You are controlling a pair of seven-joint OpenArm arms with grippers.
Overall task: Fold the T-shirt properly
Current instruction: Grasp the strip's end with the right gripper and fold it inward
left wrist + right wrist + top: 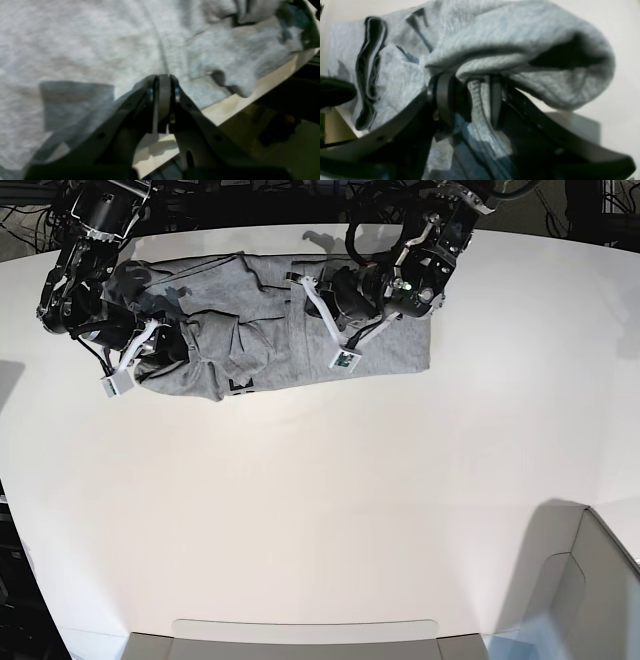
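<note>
T-shirt (410,345) lies at the far edge of the table (300,510), spread fairly flat on the robot's L side, bunched w/ loose folds on the R. Step in hand looks like gathering or straightening the R part before folding it in. To do it well: get the pinched layers sorted first, lift just enough to clear the fabric below, draw slowly so the flat part doesn't drag, then lay down smooth w/ edges lined up. Watch for the hem slipping over the table edge.

R gripper (472,100): fingers around a bunched ridge of the shirt, cloth between them; how firm the pinch is, or how many layers, prob. >1 but hard to tell, close-up is blurry. Arm reaches in from the far side, tips low at the near edge of the bunch.

L gripper (163,82): fingertips together, nothing evident between, pointing down over the flat part; height off the cloth and contact unclear.
</note>
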